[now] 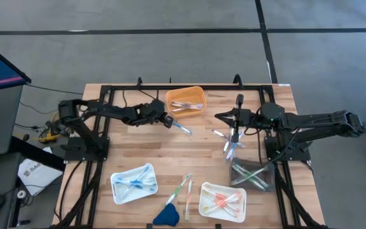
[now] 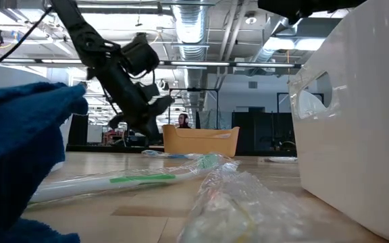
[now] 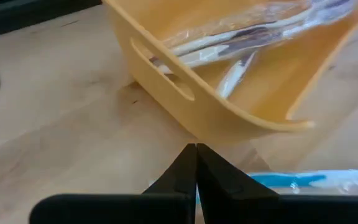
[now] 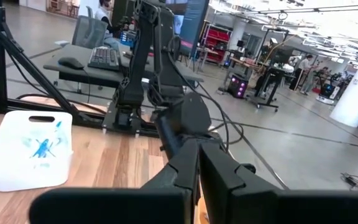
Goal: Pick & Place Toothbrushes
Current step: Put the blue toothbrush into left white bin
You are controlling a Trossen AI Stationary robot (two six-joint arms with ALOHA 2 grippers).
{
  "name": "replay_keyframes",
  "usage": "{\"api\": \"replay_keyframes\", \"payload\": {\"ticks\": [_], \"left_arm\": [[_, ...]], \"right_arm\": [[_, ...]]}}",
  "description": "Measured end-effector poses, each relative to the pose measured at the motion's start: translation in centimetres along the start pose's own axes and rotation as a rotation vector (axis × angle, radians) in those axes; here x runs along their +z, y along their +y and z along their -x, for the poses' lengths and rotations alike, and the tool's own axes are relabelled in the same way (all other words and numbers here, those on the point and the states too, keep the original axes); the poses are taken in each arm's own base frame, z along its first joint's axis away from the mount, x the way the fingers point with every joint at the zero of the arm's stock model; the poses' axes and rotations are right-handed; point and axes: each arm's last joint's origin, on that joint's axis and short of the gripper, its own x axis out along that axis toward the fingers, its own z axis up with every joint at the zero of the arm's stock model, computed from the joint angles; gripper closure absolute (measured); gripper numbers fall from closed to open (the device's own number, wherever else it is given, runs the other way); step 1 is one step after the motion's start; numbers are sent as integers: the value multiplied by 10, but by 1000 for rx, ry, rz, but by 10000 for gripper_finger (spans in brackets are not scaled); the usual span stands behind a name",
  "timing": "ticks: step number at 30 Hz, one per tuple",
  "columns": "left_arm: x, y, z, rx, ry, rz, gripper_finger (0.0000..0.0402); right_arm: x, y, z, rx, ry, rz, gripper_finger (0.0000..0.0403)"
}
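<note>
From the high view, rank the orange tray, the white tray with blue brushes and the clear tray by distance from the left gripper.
1. orange tray: right beside the left gripper, at the far edge.
2. white tray with blue brushes: near edge, left.
3. clear tray: right side, under the right arm.

In the low view, a dark-blue soft wedge-shaped object fills the near left corner, blurred and cut off by the left and bottom edges. A white plastic tray runs off the right edge, its contents hidden behind its wall. Crumpled clear plastic wrapping in front is out of focus.

In the left wrist view, the blue toothbrush in clear wrapping is cut off by the right edge, its near end hidden behind the closed dark fingers. The orange plastic tray runs past the top edge.

From above, the colours of the thin sticks inside the grey translucent tray are green and white.
</note>
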Motion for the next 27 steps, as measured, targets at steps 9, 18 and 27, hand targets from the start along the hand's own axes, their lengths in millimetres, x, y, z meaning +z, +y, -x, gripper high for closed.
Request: {"api": "replay_keyframes", "payload": {"ticks": [9, 18, 27], "left_arm": [[-8, -1, -22, -30, 90, 5, 401], [-25, -21, -5, -121, 215, -52, 401], [-31, -54, 38, -248, 180, -151, 401]], "right_arm": [[0, 0, 0, 1, 3, 0, 392], [-3, 1, 0, 8, 32, 4, 392], [-5, 1, 0, 14, 50, 7, 392]]}}
